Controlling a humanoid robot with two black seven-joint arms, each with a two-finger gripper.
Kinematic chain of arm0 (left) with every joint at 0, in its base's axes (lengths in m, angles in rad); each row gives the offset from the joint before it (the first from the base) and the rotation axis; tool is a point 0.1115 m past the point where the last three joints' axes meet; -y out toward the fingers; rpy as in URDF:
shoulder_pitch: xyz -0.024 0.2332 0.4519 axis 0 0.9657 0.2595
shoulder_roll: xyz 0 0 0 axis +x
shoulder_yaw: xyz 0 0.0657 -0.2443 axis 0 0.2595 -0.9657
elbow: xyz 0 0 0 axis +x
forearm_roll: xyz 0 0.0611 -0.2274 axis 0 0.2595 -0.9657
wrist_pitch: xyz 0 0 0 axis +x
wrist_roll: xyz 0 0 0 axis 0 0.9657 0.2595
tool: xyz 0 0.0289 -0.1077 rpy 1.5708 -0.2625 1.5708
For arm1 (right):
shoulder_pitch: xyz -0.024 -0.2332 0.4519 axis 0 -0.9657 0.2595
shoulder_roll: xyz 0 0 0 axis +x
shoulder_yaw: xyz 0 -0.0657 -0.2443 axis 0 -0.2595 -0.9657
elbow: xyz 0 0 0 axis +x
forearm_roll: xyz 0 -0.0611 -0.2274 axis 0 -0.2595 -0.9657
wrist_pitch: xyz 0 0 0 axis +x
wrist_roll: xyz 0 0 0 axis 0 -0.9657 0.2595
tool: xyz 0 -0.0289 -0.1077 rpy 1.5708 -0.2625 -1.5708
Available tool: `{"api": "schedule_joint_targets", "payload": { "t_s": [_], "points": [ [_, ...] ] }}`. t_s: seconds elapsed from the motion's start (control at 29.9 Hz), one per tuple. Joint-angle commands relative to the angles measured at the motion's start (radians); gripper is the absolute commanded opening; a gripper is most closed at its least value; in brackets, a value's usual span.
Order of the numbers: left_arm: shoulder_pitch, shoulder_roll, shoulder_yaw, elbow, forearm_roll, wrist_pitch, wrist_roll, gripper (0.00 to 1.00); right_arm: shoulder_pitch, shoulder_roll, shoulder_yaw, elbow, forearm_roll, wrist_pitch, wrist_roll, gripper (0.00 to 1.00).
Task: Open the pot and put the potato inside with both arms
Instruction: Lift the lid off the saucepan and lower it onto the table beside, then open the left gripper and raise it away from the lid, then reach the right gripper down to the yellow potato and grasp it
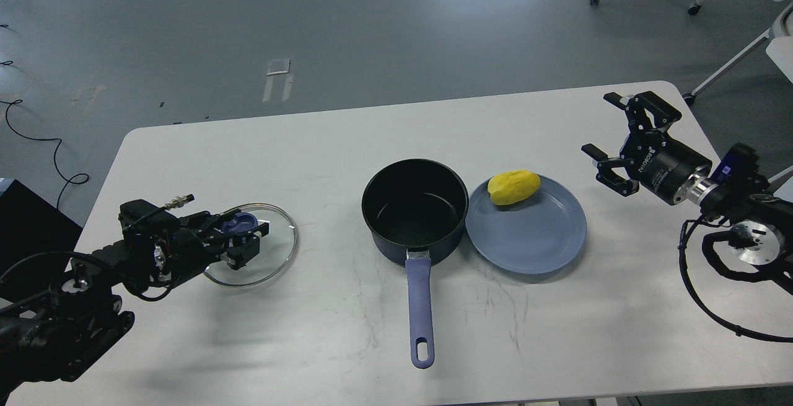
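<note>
Dark-blue metal with a black inside is being shown uncovered: the pot [415,207] is standing open near the middle of the desk [322,139], its long periwinkle handle pointing toward the near edge. The glass lid [266,257] is lying flat on the desk, well to the left of the pot, so the opening step is being judged as done or nearly so. The left hand [248,242] is being held over the lid at its blue knob [241,224]; whether the fingers are closed on the knob or already parted from it cannot be told from this view, since the dark parts are overlapping.

The potato [513,187] is being seen on the far-left part of the blue plate [533,238], which is sitting just beside the pot on its right, rim nearly touching rim. Nothing is being seen inside the pot. The right hand [610,139] is being held in the air near the desk's right end, well apart from the potato, with its fingers spread wide and nothing between them.

What is being left, by this reading, is the second half: the potato is not yet being grasped, and it is yet to be carried the short way across the plate's rim and lowered into the pot.
</note>
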Motion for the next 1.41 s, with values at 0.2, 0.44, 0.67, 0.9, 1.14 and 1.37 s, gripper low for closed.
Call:
{"api": "schedule_joint_targets", "payload": {
  "t_s": [0.2, 0.44, 0.67, 0.9, 1.14, 1.37],
  "points": [
    [-0.003, -0.003, -0.004, -0.004, -0.032, -0.004, 0.000, 0.98, 0.001, -0.002, 0.000, 0.000, 0.000, 0.001, 0.000, 1.00],
    [-0.156, 0.028, -0.007, -0.139, -0.436, -0.082, 0.000, 0.98, 0.039, -0.061, -0.003, 0.014, -0.055, 0.003, 0.000, 1.00],
    [-0.328, -0.001, -0.013, -0.179, -0.963, -0.224, 0.000, 0.98, 0.182, -0.169, -0.018, 0.110, -0.398, 0.003, 0.000, 1.00],
    [-0.392, -0.043, -0.013, -0.179, -1.252, -0.204, 0.000, 0.98, 0.488, -0.247, -0.300, 0.189, -0.820, 0.003, 0.000, 1.00],
    [-0.394, -0.043, -0.063, -0.182, -1.264, -0.204, 0.000, 0.98, 0.795, -0.163, -0.723, 0.193, -1.124, 0.003, 0.000, 1.00],
    [-0.394, -0.050, -0.071, -0.199, -1.263, -0.202, 0.000, 0.98, 0.845, -0.054, -0.839, 0.151, -1.229, 0.003, 0.000, 1.00]
  ]
}}
